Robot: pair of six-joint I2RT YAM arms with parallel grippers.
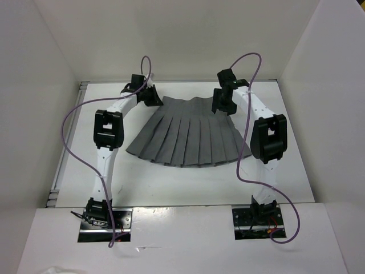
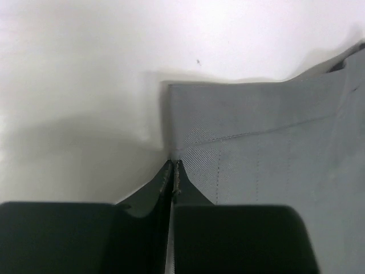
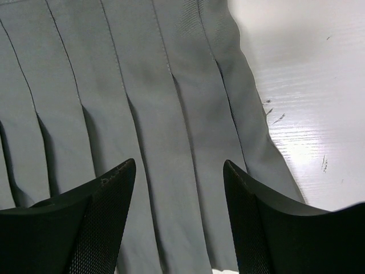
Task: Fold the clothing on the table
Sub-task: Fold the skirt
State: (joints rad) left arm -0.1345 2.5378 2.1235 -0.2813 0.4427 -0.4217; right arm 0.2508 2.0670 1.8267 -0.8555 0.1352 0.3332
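The clothing (image 1: 188,134), a dark grey pleated skirt, lies spread flat on the white table (image 1: 171,182), with its waistband at the far side and its hem towards the arms. My left gripper (image 1: 149,96) is at the waistband's left corner. In the left wrist view its jaws (image 2: 173,164) are pressed together right at the fabric's edge (image 2: 268,142), pinching it. My right gripper (image 1: 222,103) hovers over the waistband's right end. In the right wrist view it stands open (image 3: 179,165) above the pleats (image 3: 142,85), with nothing between its fingers (image 3: 108,200).
White walls (image 1: 40,85) enclose the table on the left, back and right. Purple cables (image 1: 71,154) loop from both arms. The arm bases (image 1: 102,220) sit at the near edge. Bare table (image 3: 308,85) shows to the right of the skirt's side edge.
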